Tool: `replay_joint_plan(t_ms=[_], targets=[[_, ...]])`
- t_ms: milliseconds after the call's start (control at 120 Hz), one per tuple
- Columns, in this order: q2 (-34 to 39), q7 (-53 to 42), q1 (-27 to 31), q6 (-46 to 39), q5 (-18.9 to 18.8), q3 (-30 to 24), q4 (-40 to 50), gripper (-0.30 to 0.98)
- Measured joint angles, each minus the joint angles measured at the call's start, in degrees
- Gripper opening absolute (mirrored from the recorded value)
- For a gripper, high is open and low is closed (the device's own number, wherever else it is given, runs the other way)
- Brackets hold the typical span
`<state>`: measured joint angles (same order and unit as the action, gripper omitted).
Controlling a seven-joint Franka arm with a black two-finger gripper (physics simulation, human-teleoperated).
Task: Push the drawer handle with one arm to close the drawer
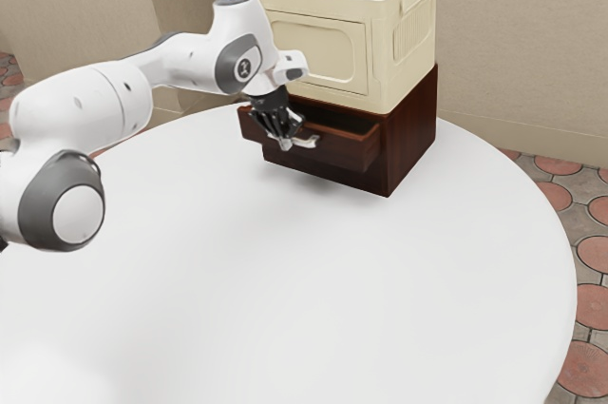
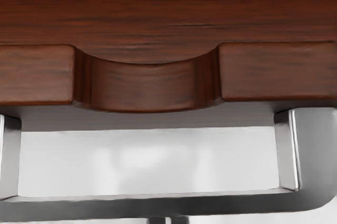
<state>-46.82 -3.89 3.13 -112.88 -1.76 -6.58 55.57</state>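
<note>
Ready to push, with fingers (image 2: pixel 156 221) pressed together by the metal handle (image 2: pixel 158 206), so shove the wooden drawer (image 1: pixel 340 151) straight back in.

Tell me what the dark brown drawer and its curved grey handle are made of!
The drawer looks like wood, smooth and a little glossy, because thin streaks like grain run along it. The handle looks like polished metal, since its edges gleam brightly, though shiny painted plastic might look similar.

Bright, diffuse light, 1 washed-out glare patch on the white tabletop (image 1: pixel 237 309) at the exterior view's lower left, soft shadow below the drawer (image 1: pixel 334 149), gleaming edges on the handle (image 2: pixel 158 206)
</note>
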Motion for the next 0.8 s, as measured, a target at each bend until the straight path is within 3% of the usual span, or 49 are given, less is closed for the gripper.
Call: replay_joint_plan(t_ms=[800], targets=[[-4.07,-0.68,-0.66,-4.78,0.36,-0.09,-4.71,-0.10]])
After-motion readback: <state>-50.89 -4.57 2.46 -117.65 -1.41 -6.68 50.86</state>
